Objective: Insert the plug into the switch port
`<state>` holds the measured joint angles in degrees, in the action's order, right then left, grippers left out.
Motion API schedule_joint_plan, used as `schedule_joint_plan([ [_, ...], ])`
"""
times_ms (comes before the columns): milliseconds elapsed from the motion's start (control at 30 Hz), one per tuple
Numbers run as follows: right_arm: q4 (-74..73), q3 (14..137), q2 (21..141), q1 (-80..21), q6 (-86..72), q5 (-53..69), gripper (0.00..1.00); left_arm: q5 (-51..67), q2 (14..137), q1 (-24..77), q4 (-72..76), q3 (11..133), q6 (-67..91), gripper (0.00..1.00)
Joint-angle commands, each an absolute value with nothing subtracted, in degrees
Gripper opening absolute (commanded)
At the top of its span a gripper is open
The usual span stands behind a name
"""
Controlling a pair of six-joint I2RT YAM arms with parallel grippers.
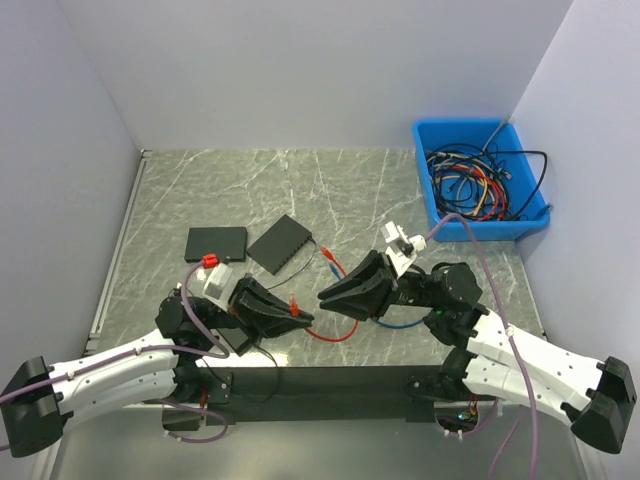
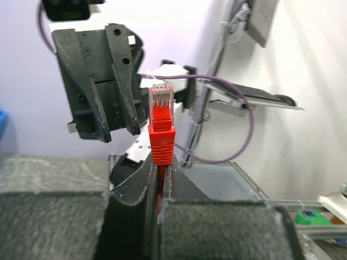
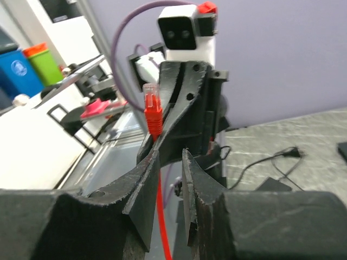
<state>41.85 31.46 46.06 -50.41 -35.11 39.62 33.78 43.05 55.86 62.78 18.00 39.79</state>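
My left gripper [image 1: 303, 318] is shut on the red plug [image 1: 295, 307], held above the table's front. In the left wrist view the red plug [image 2: 161, 130] stands upright out of the closed fingers [image 2: 135, 184], clear tip on top. My right gripper [image 1: 323, 295] is nearly shut and empty, its tips facing the left gripper from close by. In the right wrist view the plug [image 3: 152, 111] shows just beyond my nearly shut gripper [image 3: 171, 154], and its red cable [image 3: 162, 216] hangs behind the gap. Two flat black boxes [image 1: 281, 243] [image 1: 216, 243] lie behind; no port is visible.
The red cable [image 1: 338, 335] loops on the table between the arms, with a second red plug end [image 1: 328, 255] near the boxes. A blue bin [image 1: 478, 180] of tangled cables stands at the back right. A black strip runs along the front edge [image 1: 330, 380].
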Motion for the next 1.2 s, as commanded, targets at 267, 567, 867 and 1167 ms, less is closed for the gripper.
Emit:
schedule_joint_plan([
  [267,37.62,37.09,45.79,-58.97,-28.04,33.93,0.31,41.05,41.22,55.81,66.81,19.25,41.66,0.01],
  [567,37.53,40.25,49.92,-60.99,-26.63,33.05,0.31,38.94,42.45,55.9,64.6,20.04,39.9,0.01],
  [867,33.4,42.89,52.12,-64.51,-22.77,29.01,0.36,36.92,42.45,55.9,62.84,20.22,38.94,0.01],
  [1167,31.55,43.94,52.47,-66.27,-21.36,27.6,0.36,34.19,41.31,55.9,61.09,19.95,38.23,0.01],
])
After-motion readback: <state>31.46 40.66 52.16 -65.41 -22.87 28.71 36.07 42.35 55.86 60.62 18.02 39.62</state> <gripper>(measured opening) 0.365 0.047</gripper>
